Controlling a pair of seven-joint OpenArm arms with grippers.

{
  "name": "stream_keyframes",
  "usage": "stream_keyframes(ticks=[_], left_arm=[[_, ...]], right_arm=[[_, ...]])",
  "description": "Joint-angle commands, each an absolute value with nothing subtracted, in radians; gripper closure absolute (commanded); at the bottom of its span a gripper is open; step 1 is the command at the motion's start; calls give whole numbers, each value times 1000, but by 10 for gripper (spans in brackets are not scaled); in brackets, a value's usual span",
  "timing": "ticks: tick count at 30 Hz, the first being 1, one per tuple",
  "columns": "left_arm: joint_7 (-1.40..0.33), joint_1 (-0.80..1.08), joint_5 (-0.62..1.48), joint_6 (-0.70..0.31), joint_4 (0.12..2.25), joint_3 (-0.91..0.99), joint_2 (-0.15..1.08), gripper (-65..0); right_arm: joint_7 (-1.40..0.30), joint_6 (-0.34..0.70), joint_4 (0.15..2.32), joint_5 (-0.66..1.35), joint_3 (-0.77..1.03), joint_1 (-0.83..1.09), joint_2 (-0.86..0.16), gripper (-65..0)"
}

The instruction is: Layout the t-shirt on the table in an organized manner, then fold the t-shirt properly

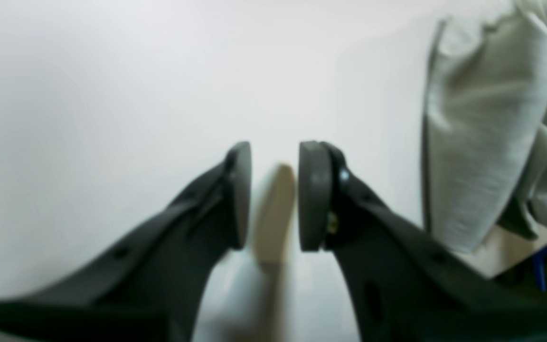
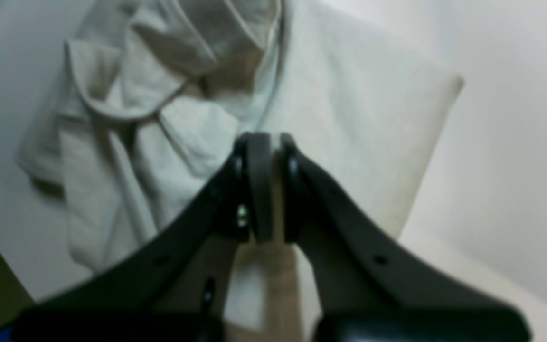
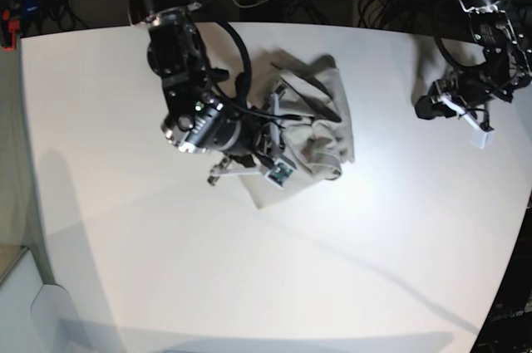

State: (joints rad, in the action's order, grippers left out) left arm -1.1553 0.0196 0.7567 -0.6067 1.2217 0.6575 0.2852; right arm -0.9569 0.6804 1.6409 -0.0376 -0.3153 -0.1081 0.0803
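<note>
bright, blurry wrist views; bowed edges

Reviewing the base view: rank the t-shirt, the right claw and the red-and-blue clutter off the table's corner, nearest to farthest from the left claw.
From the left claw, on the view's right:
1. t-shirt, crumpled mid-table.
2. right claw, at the shirt's far side.
3. red-and-blue clutter, beyond the far upper-left corner.

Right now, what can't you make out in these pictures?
- Base view: the right gripper is hidden under its own arm.
- Right wrist view: blur hides whether cloth of the t-shirt sits between the jaws.
- Left wrist view: the t-shirt is cut off by the right edge.
- Base view: the left gripper is too small to judge.
</note>
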Motion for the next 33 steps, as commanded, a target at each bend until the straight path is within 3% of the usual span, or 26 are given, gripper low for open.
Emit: stream_keyframes(ticks=[1,7,20,26,33], left_arm=[[-1150,12,773,-605,1234,665,302,-172],[-1150,12,774,-605,1241,667,308,-172],[-1150,7,776,-605,1245,667,308,-172],[-1150,7,776,-607,1245,668,308,-172],[-1150,10,776,-605,1260,668,308,-171]], right_arm=[[-935,698,1656,-25,-318,-119,91,-23],[-938,698,1656,-25,-351,-77,91,-23],[-940,698,1782,-21,-645,-58,36,-19],[-944,698,1880,-22,-538,-59,44,-19],[-943,698,1771,-27,-361,-125,108,-22]])
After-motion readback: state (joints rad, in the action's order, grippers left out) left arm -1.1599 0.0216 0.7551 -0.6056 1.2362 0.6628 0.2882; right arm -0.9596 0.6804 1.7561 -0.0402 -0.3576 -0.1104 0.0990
